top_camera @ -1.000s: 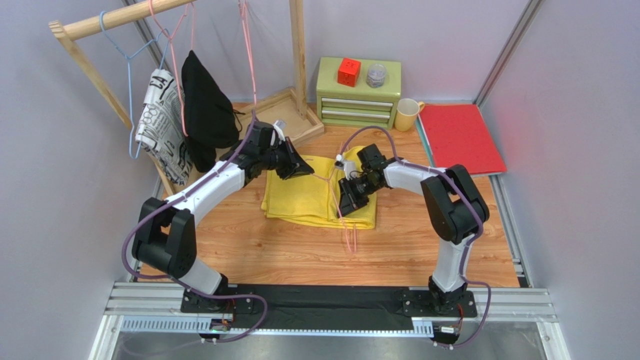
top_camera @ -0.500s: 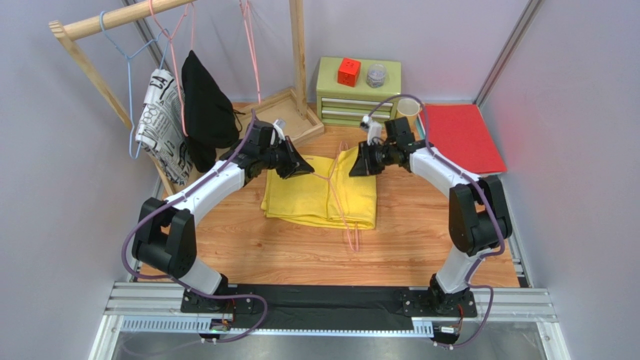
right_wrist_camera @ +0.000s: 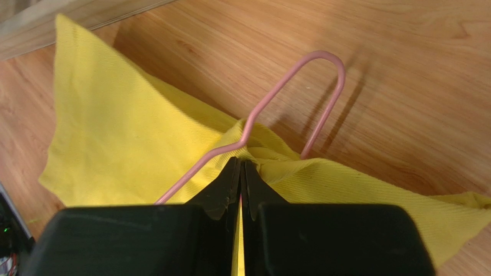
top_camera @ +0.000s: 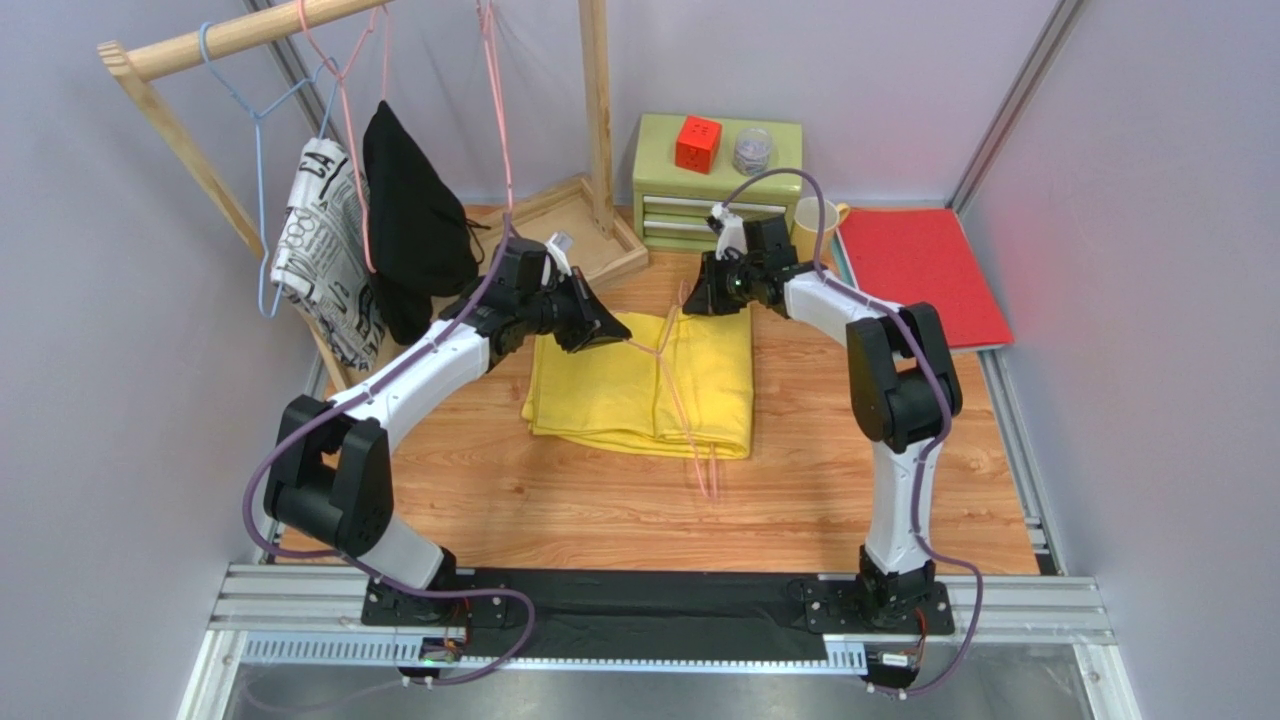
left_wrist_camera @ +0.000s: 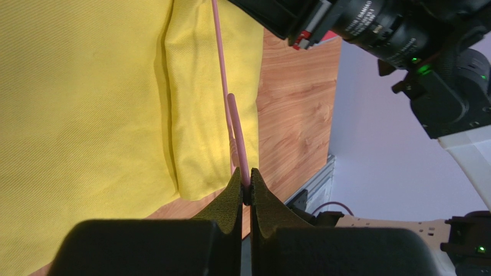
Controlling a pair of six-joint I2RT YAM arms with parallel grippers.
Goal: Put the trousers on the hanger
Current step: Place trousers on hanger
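The yellow trousers (top_camera: pixel 601 398) lie folded on the wooden table, also seen in the left wrist view (left_wrist_camera: pixel 86 86) and the right wrist view (right_wrist_camera: pixel 115 126). A pink wire hanger (top_camera: pixel 684 428) lies across them, one end sticking past their near edge. My left gripper (top_camera: pixel 613 330) is shut on the hanger's wire (left_wrist_camera: pixel 222 69) above the middle of the trousers; the wire sits between the tips (left_wrist_camera: pixel 246 187). My right gripper (top_camera: pixel 694 300) is at the trousers' far edge, shut (right_wrist_camera: pixel 241 164) with yellow cloth between the jaws. The hanger's far end rises just beyond its tips.
A wooden rack (top_camera: pixel 226 38) at back left holds a light blue hanger (top_camera: pixel 256 113), a patterned garment (top_camera: pixel 323 240), a black garment (top_camera: pixel 409 210) and pink hangers (top_camera: pixel 496 90). A wooden tray (top_camera: pixel 564 225), green drawer box (top_camera: pixel 714 188), yellow mug (top_camera: pixel 812 225) and red folder (top_camera: pixel 917 278) line the back.
My right gripper has moved from over the middle of the trousers back to their far edge. The left gripper has stayed shut on the hanger, almost still.
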